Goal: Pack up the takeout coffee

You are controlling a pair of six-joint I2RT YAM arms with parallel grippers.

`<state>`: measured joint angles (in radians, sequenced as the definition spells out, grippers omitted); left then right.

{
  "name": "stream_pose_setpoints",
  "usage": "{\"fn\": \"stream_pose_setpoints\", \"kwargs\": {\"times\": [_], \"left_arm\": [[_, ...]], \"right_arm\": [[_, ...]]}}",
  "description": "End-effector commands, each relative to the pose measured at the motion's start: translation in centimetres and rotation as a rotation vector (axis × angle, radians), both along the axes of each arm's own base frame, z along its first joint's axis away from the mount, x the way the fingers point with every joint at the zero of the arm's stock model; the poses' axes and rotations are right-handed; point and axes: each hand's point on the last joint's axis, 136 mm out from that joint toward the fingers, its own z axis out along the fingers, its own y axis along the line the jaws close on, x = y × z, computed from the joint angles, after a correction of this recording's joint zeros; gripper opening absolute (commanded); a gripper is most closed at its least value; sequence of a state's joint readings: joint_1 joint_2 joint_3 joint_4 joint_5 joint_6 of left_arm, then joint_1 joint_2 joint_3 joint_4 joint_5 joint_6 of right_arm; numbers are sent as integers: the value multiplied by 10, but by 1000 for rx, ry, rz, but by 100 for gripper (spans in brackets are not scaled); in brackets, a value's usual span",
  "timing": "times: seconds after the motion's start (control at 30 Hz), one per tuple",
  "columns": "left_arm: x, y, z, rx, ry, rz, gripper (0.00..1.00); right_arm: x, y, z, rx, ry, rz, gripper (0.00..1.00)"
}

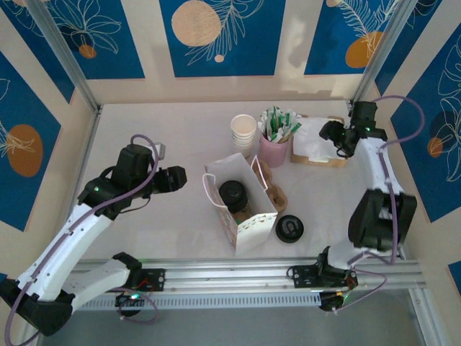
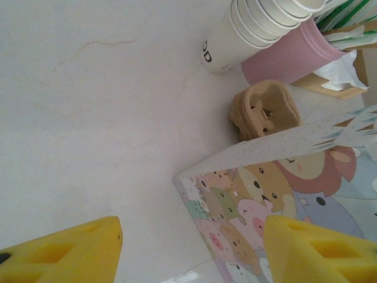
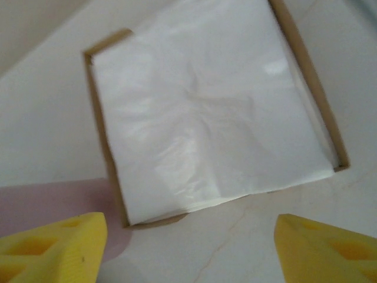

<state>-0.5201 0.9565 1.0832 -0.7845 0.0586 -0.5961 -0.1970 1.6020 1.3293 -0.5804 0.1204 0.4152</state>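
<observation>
Bag point(image 1: 252, 227) upright mid-table, mouth open. 1 cup point(image 1: 233, 193) with black lid already stands inside. That is the main item packed.

1 spare lid point(image 1: 289, 228) lies on the table just beside the bag's right side. Brown cup carriers sit against the bag's far-right edge, outside it.

At the far side: stack of empty cups point(image 1: 243, 131), pink pot point(image 1: 274, 150) of sachets and sticks, and a tray point(image 3: 101, 135) of napkins point(image 3: 212, 112). None of these extras can be seen in the bag.

Left gripper point(image 1: 177, 179) near the bag's left side, apart from it. Its fingers point(image 2: 65, 247) are spread wide with nothing between them.

Right gripper point(image 3: 191, 250) hangs over the napkins, jaws spread wide and empty. No contact with the top sheet that I can tell.

Judgement: roughly midway. Coffee is in. Extras remain, and napkins look like the next pick given where the right arm sits. Whether the spare lid or cup carriers belong in the bag, I cannot tell. The bag top is not yet closed.
</observation>
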Motion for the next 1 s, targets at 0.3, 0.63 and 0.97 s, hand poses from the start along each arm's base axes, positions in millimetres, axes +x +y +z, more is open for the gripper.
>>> {"fn": "stream_pose_setpoints", "kwargs": {"times": [0.3, 0.63, 0.97], "left_arm": [[4, -9, -7, 4, -3, -45, 65], [-4, -6, -2, -9, -3, -47, 65], [-18, 3, 26, -47, -60, -36, 65]], "right_arm": [[42, -4, -80, -158, 272, 133, 80], [39, 1, -96, -131, 330, 140, 21], [9, 24, 70, -139, -32, 103, 0]]}}
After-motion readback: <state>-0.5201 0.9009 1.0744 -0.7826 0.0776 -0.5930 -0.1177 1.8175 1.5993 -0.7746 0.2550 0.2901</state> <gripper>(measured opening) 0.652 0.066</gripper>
